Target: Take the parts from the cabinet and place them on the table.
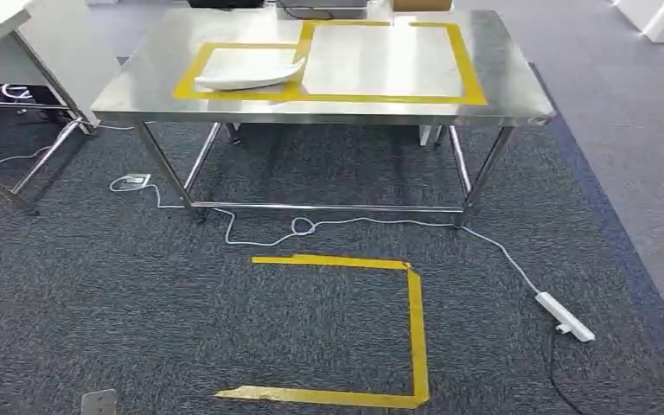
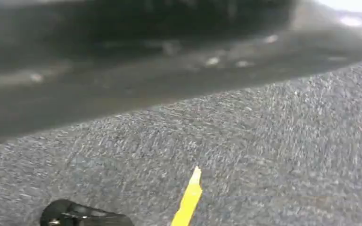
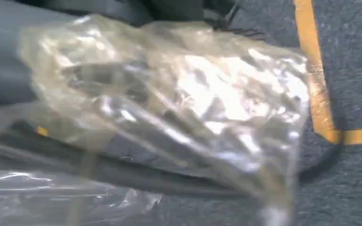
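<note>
One bag of parts is seen close against the right hand, apparently held; the fingers are hidden, so the grip cannot be confirmed. The left hand's state cannot be told. The table lies ahead, well apart; placing is still left.

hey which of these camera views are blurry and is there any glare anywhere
Head view: sharp, with soft glare on the steel table. Left wrist view: motion-blurred carpet, smeared dark band along one edge. Right wrist view: blurred, bright glare on the clear plastic bag.
</note>
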